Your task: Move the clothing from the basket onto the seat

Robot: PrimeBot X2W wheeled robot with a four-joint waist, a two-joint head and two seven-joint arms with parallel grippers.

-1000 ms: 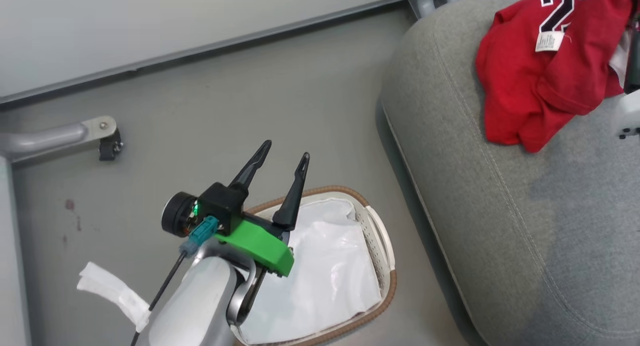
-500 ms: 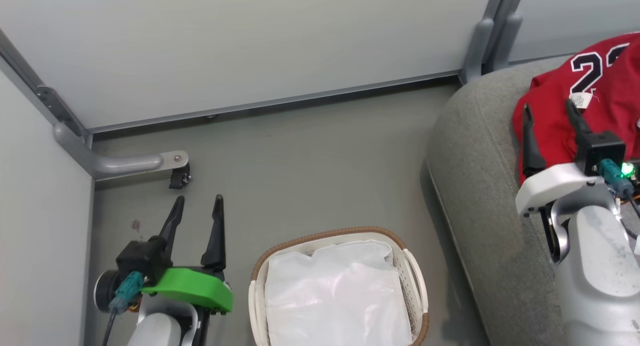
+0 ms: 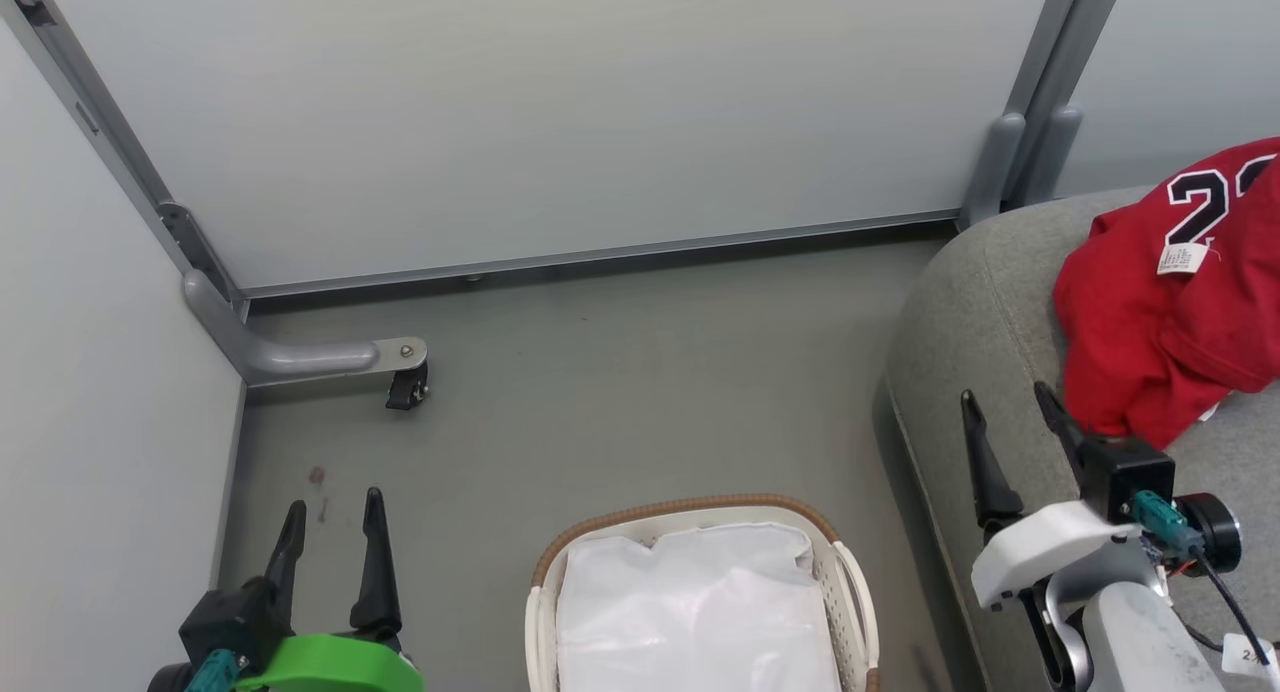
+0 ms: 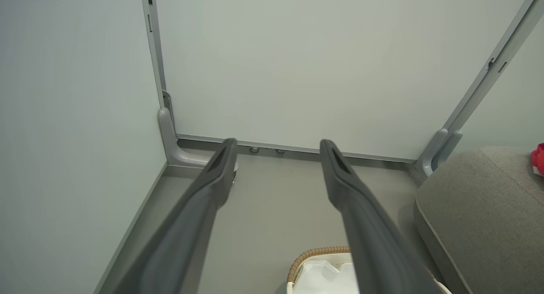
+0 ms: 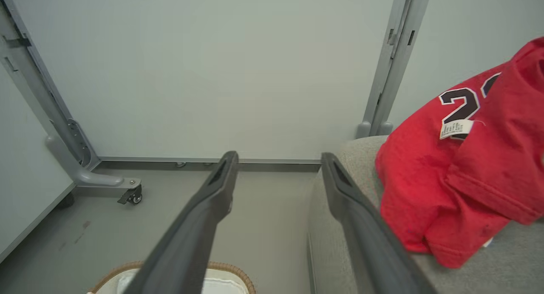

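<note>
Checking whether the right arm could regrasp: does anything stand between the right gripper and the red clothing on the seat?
Nothing visible does. The open right gripper hangs over the edge of the seat, and the clothing lies just past it on the grey cushion.

Red clothing [image 3: 1170, 342] heaped on seat [image 3: 985, 302]

A grey floor [image 3: 620, 372] runs back to pale partition panels [image 3: 560, 112] framed by grey metal posts [image 3: 1040, 92]. From the left corner a curved grey metal foot [image 3: 300, 357] lies along the floor, ending in a small black caster [image 3: 405, 392]. Small reddish marks [image 3: 318, 475] spot the floor near the left panel.
</note>
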